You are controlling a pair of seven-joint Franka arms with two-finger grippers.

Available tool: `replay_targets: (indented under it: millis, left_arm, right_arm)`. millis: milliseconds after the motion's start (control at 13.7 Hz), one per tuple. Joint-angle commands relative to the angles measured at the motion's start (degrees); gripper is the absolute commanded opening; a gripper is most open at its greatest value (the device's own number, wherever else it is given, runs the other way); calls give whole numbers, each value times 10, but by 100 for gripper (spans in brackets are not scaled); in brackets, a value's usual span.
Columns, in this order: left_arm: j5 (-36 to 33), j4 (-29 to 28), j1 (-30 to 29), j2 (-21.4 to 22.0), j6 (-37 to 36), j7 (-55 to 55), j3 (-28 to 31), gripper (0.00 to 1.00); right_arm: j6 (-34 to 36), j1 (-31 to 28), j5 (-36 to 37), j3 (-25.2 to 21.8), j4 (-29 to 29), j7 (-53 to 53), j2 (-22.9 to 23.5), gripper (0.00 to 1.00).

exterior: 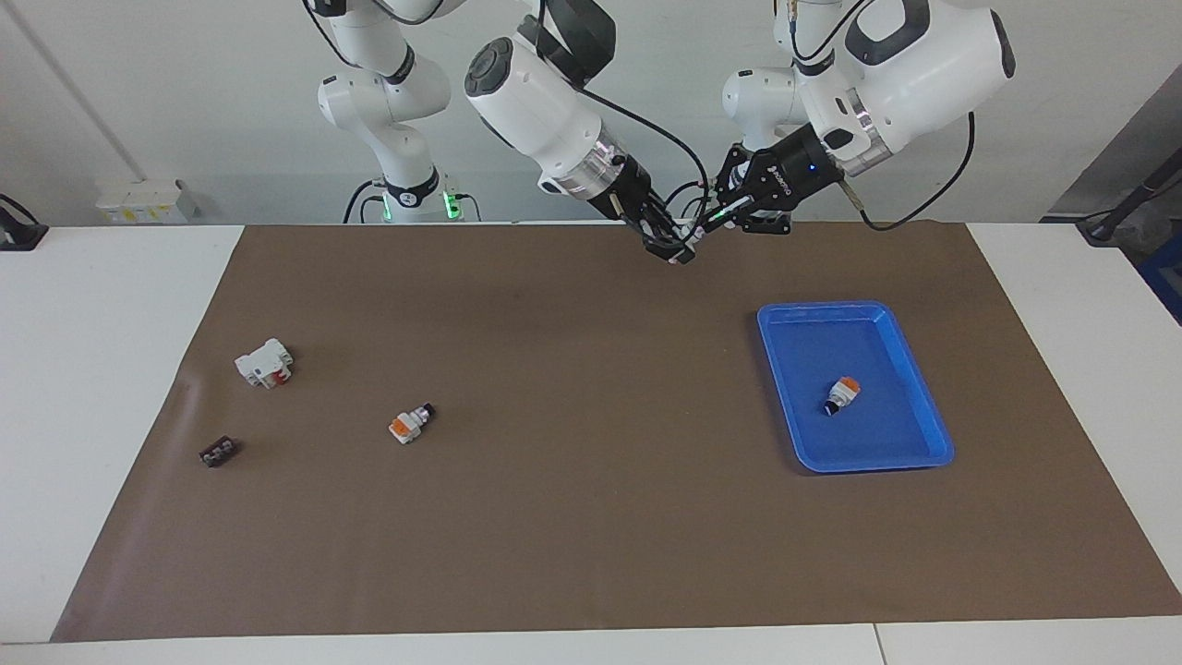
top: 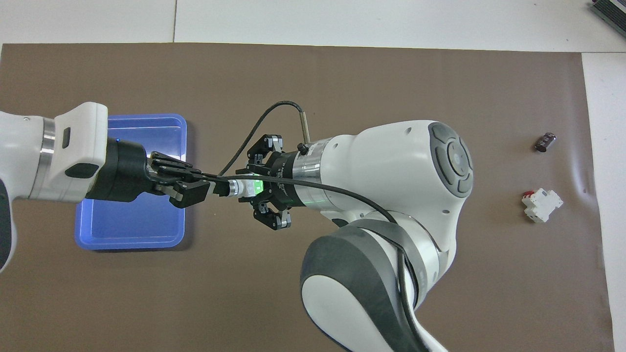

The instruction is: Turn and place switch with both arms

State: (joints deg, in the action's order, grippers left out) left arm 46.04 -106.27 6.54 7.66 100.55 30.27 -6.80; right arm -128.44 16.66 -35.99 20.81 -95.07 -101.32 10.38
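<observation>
Meeting in the air over the mat, the left gripper pinches the switch by its knob; whether the right gripper grips its green end, I cannot tell. Nearby, a blue tray holds another switch.

— Where does everything sit relative to the tray?
— One switch lies in it. Well toward the right arm's end lie another switch, a block and a small part. Both pincers meet above the mat, beside the tray.
</observation>
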Motion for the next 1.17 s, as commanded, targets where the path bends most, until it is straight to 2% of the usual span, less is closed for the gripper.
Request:
replay_targets:
  millis: [0, 219, 438, 583, 802, 948, 1094]
  left_arm:
    - [-4, -22, 11, 22, -31, -8, 2, 0]
    - [-61, -23, -13, 22, -35, -7, 2, 0]
    - [-86, -23, -59, 21, -37, -10, 2, 0]
    - [-139, -24, -87, 20, -30, -10, 2, 0]
    - [-266, -34, -135, 21, -11, -9, 2, 0]
    - [-334, -39, -166, 20, 9, -9, 2, 0]
    - [-365, -70, -191, 20, 56, -9, 2, 0]
  right_arm:
    - [-17, -6, -4, 4, 6, 3, -4, 100]
    - [1, -8, 7, 0, 4, 11, -14, 100]
    - [27, -12, 98, 0, 4, 63, -35, 100]
    - [52, -22, 151, 0, 1, 116, -48, 100]
    - [122, -54, 249, 0, -6, 264, -71, 100]
    - [138, -100, 272, 0, -5, 403, -76, 100]
    - [138, -147, 283, -1, -4, 522, -76, 100]
